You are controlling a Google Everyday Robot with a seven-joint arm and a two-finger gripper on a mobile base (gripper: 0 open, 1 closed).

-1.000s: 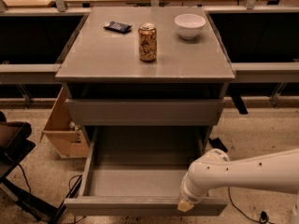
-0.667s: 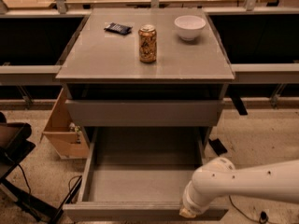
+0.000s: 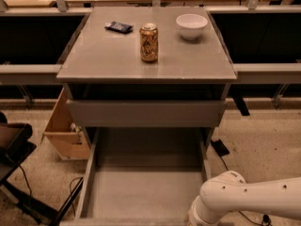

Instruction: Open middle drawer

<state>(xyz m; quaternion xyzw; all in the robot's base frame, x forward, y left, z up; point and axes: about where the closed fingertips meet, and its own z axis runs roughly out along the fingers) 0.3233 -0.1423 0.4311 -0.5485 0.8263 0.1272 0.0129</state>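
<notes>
The middle drawer (image 3: 141,192) is pulled far out under the shut upper grey drawer front (image 3: 146,113). Its plain grey tray is bare inside and its front edge lies at the bottom of the view. My white arm (image 3: 244,201) comes in from the lower right and ends at the drawer's front right corner. The gripper itself is below the bottom edge of the view, out of sight. The lowest drawer front is hidden under the open drawer.
On the cabinet top (image 3: 103,55) stand a brown drink can (image 3: 148,42), a white bowl (image 3: 191,25) and a small dark packet (image 3: 118,27). A cardboard box (image 3: 66,126) stands left of the cabinet. A dark chair (image 3: 14,149) is at the left edge. Cables lie on the floor.
My arm has moved towards the near edge, and the gripper has moved out of view. The drawer's front edge has come slightly further out.
</notes>
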